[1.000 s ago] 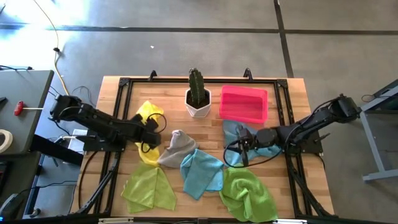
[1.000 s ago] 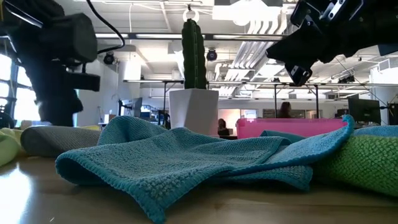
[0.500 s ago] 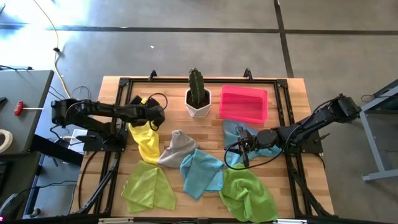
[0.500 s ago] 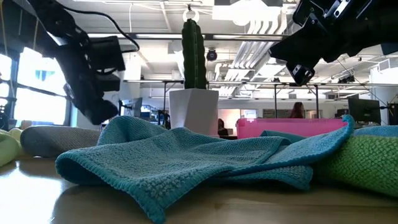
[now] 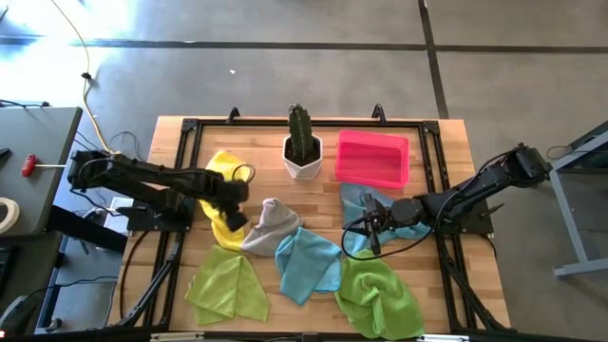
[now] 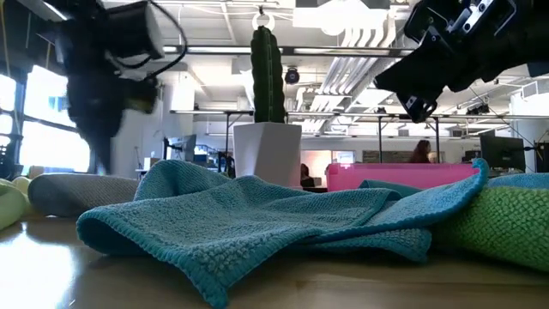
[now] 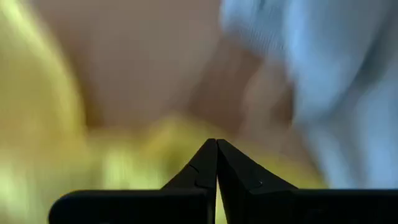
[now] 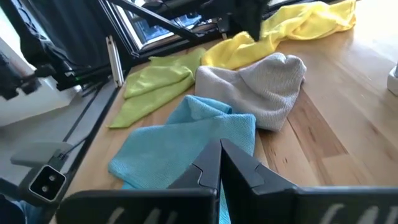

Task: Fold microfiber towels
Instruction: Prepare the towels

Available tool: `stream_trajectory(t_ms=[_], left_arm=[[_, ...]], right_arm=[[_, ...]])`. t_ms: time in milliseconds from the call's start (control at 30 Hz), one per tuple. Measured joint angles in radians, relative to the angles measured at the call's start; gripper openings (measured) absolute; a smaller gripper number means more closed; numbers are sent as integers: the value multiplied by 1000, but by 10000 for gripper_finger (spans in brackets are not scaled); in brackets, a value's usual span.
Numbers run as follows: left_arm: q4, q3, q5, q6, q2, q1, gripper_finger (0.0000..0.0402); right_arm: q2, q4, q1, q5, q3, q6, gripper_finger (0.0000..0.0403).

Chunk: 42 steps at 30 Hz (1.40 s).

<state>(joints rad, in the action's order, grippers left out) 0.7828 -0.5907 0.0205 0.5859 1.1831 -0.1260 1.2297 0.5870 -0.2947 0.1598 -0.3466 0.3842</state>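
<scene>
Several towels lie crumpled on the wooden table: a yellow towel (image 5: 226, 223) at the left, a grey towel (image 5: 271, 226) beside it, a light blue towel (image 5: 309, 264) in the middle, another blue towel (image 5: 356, 201) at the right, and lime green towels at the near left (image 5: 228, 287) and near right (image 5: 380, 296). My left gripper (image 5: 236, 195) is over the yellow towel (image 7: 74, 174) with its fingers shut (image 7: 216, 146). My right gripper (image 5: 369, 223) is shut (image 8: 219, 146) and hangs clear above the blue towels (image 8: 186, 130). My left gripper is shut close over the yellow towel's middle. The wrist view is blurred, and I cannot tell whether it touches the cloth.
A cactus in a white pot (image 5: 303, 147) and a rigid pink tray (image 5: 372, 159) stand at the table's far side. A black frame (image 5: 190, 133) runs along the table's edges. Bare wood shows between the pot and the towels.
My left gripper has swung toward the table's far edge, along the yellow towel, and then come back toward the near edge and a little right. It is still moving and shows blurred. My right gripper has kept still.
</scene>
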Motion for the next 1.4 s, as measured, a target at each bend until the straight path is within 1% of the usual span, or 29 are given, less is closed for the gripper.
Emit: stream_trajectory(t_ms=[67,133,200,300,500,600,700,833,900,967,1000,1033,1100,1167,1233,1267,1333,1400], left_arm=[[117,2,29,86,8,44,0],[167,15,92,151,7,74,0],[150,42,148,170,7,84,0],[97,92,217,163,7,71,0],[-27,172,354,161,8,-13,0],[-78,185,420,110,8,-71,0],[-163,184,479,23,8,-140,0],[-349,184,542,-146,8,-251,0],[-457,184,547,-221,8,-312,0],[-552,184,522,-272,8,-364,0],[-592,184,484,-285,8,-383,0],[-628,184,423,-288,7,-395,0],[-685,184,243,-290,-2,-397,0],[-757,184,50,-294,-8,-371,0],[-831,184,-104,-293,-8,-316,0],[-861,183,-160,-293,-8,-283,0],[-891,183,-213,-304,-5,-209,0],[-889,183,-211,-310,11,-135,0]], right_arm=[[0,-7,0,13,0,-6,0],[0,-7,0,38,0,-19,0],[0,-7,0,60,0,-39,0],[0,-9,0,88,0,-51,0],[0,-7,0,93,0,-49,0],[0,-7,0,93,0,-44,0],[0,-7,0,93,0,-45,0],[0,-10,0,93,0,-50,0],[0,-16,0,93,0,-48,0],[0,-19,0,93,0,-45,0],[0,-21,0,93,0,-45,0],[0,-22,0,93,0,-43,0],[0,-22,0,92,0,-21,0],[0,-22,0,92,0,-10,0],[0,-22,0,84,0,1,0],[0,-22,0,77,0,1,0],[1,-22,-1,62,0,2,0],[2,-23,-4,47,0,12,0]])
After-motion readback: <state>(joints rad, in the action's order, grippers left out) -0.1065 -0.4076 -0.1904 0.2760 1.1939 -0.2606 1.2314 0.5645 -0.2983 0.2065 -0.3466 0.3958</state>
